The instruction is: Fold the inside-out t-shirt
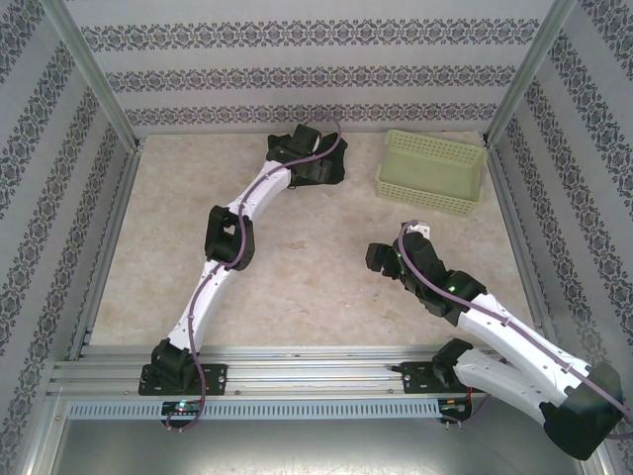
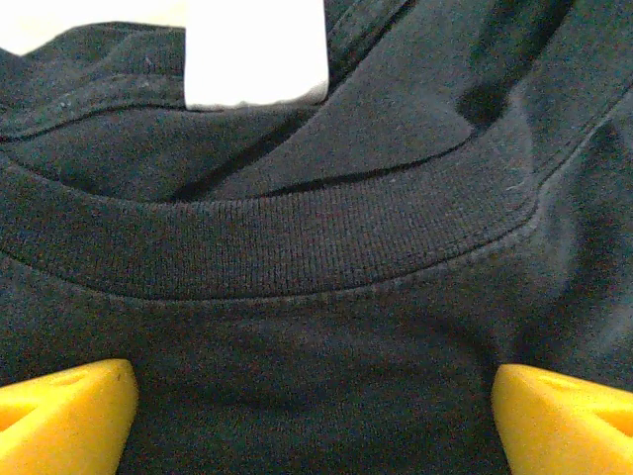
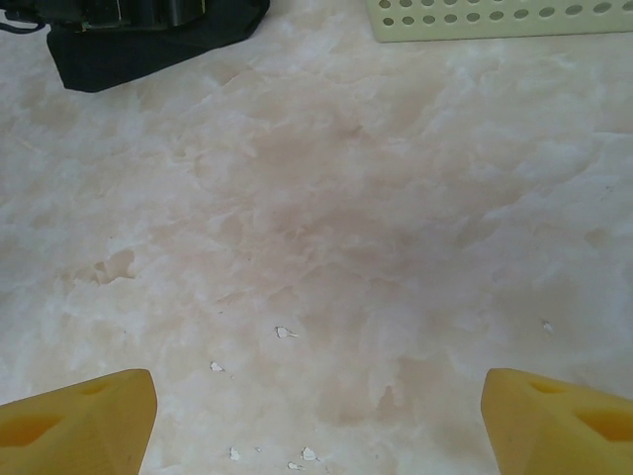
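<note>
Left pincer (image 2: 316, 416) wide at t-shirt (image 2: 297, 247) collar; basket (image 1: 425, 201) far right.

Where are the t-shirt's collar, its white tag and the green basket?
t-shirt collar (image 2: 297, 242), left wrist view, middle of the ribbed band.
white tag (image 2: 255, 54), left wrist view, centre of the tag.
green basket (image 1: 425, 198), top external view, its near wall.

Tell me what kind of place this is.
Probably a robot test cell, not a home: aluminium frame, patterned wall panels, and left arm and right arm bolted to a rail at the table edge.
</note>
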